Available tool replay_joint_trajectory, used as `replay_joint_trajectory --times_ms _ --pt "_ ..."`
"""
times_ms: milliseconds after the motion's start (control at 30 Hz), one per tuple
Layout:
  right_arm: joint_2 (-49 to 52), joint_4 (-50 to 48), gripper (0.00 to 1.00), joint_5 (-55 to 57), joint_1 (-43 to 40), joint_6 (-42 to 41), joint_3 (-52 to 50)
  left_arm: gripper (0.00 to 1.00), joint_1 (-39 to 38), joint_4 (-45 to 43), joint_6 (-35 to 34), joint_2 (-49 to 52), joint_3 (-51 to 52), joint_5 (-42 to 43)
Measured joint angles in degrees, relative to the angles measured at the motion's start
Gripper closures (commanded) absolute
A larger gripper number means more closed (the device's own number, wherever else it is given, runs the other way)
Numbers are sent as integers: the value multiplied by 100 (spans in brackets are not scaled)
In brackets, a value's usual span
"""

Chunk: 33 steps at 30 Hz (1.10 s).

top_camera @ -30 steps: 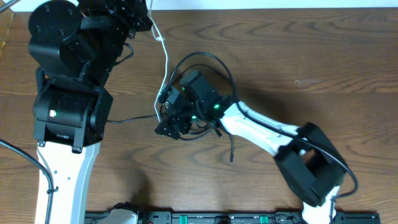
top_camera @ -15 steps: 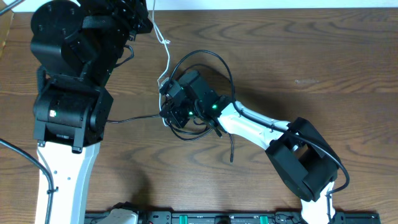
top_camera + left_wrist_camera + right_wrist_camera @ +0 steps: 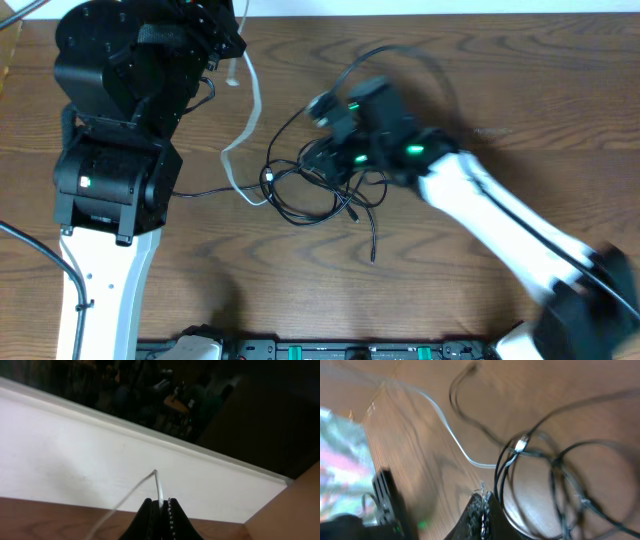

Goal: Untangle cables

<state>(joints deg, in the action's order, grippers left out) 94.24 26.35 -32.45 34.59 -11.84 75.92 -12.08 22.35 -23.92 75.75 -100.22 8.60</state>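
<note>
The white cable (image 3: pixel 240 130) hangs from my left gripper (image 3: pixel 232 38) at the table's back left, bends down the table and ends by the black tangle. In the left wrist view that gripper (image 3: pixel 161 502) is shut on the white cable (image 3: pixel 158 485), which sticks up between the tips. The black cables (image 3: pixel 320 185) lie looped together mid-table, with one big loop reaching up and right. My right arm (image 3: pixel 470 190) is motion-blurred over the tangle's right side. My right gripper (image 3: pixel 484 495) is shut; a black cable (image 3: pixel 498 480) runs right beside its tip, with nothing visible between the jaws.
The left arm's bulky black and white body (image 3: pixel 110 150) covers the table's left side. A white wall (image 3: pixel 75 450) borders the table's back edge. A black equipment strip (image 3: pixel 350 352) lines the front edge. One loose black cable end (image 3: pixel 372 245) points toward the front.
The right gripper closed inside the tangle, then swung up and right. The black loops stayed about where they were and the white cable slackened into a wider bend. The left arm stayed put.
</note>
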Motion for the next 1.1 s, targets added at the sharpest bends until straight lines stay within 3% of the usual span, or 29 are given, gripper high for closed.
replay_joint_trajectory --times_ms 167,400,600,833,1000,1100 --pt "-1329 713 99 131 -879 0 4 93 -2 109 15 0 0 0" --pt "-1812 1163 98 251 -1895 4 7 93 -2 166 17 105 0 0" --pt "-1252 1143 62 149 -1687 157 7 93 -2 -201 17 238 2 0" --pt "-155 476 40 -173 -791 492 7 93 111 -1390 20 44 2 -2" --pt "535 -245 20 -422 -142 695 7 93 232 -1775 17 -358 0 -181" --pt "896 -785 17 -570 208 754 7 93 286 -1843 17 -531 0 -341"
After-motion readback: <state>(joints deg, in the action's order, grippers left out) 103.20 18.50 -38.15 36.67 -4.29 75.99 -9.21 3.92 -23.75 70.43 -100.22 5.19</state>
